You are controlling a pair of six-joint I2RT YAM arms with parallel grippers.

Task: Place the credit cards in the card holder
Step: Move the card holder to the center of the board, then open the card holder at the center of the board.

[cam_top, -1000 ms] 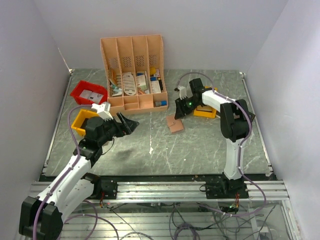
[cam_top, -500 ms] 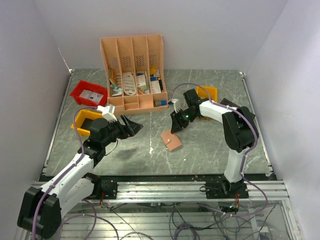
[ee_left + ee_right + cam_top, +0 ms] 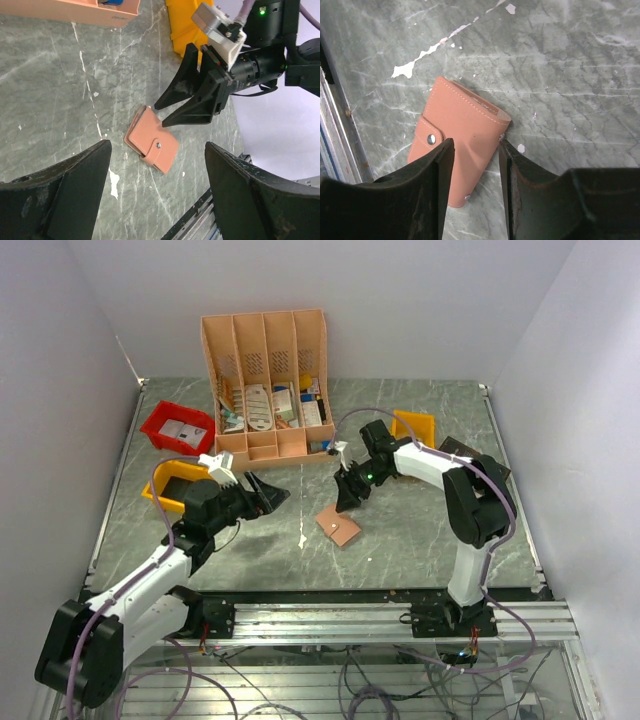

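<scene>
The card holder [image 3: 338, 528] is a tan-brown wallet, snapped closed and lying flat on the marble table, also seen in the left wrist view [image 3: 151, 146] and the right wrist view [image 3: 460, 145]. My right gripper [image 3: 345, 500] points down just behind it, open, its black fingers [image 3: 427, 185] straddling the wallet from above without clamping it. My left gripper [image 3: 275, 495] hovers left of the wallet, open wide and empty. I cannot pick out the credit cards with certainty; small pale items sit in the organiser's long slots.
A peach slotted organiser [image 3: 265, 380] stands at the back. A red bin [image 3: 178, 427] and a yellow bin [image 3: 168, 486] lie at the left, and another yellow bin [image 3: 415, 425] behind the right arm. The metal rail [image 3: 320, 615] runs along the near edge.
The right gripper has swung left and nearer. The card holder has shifted from beside it toward the front and now rests on the table. The left gripper has edged right.
</scene>
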